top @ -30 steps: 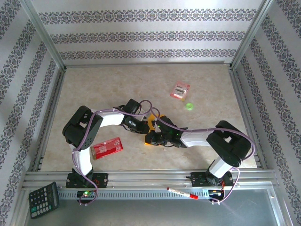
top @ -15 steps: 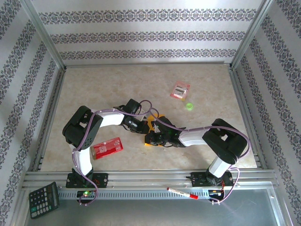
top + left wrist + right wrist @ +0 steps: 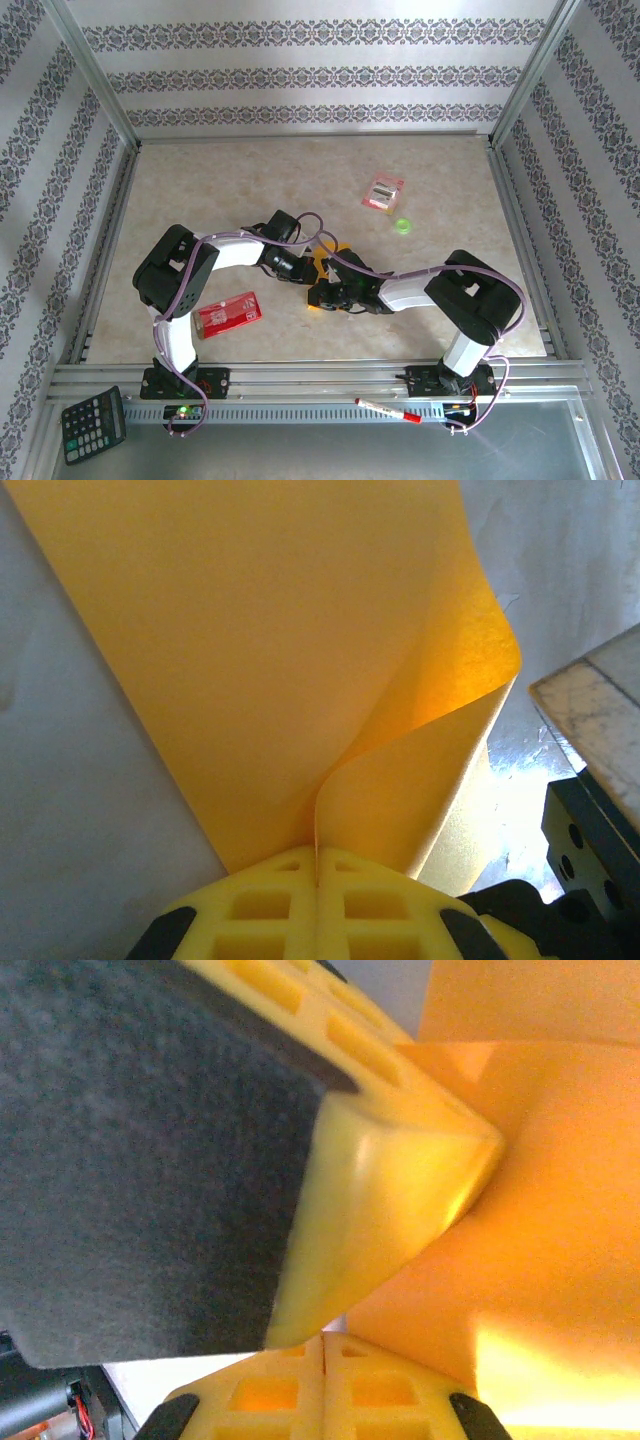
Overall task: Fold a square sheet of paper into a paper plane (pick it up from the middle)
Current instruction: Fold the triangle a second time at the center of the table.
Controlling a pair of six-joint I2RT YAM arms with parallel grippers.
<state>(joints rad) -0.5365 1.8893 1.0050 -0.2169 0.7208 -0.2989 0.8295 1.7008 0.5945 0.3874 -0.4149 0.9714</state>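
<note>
The square sheet of paper (image 3: 321, 262) sits near the middle of the table (image 3: 200, 190), bunched between my two grippers. On the left wrist camera, the left gripper (image 3: 317, 865) is pressed together on it. The sheet rises out of the seam between the fingers and curls over to the right. The right gripper (image 3: 323, 1348) is pressed together too, with its tips against the paper, but I cannot tell whether it pinches any. The red packet (image 3: 227, 310) lies apart, near left.

The left arm (image 3: 176, 345) and right arm (image 3: 415, 292) have white links, black joint housings and looping purple cables (image 3: 240, 236). Their jaws are gridded yellow plastic.
</note>
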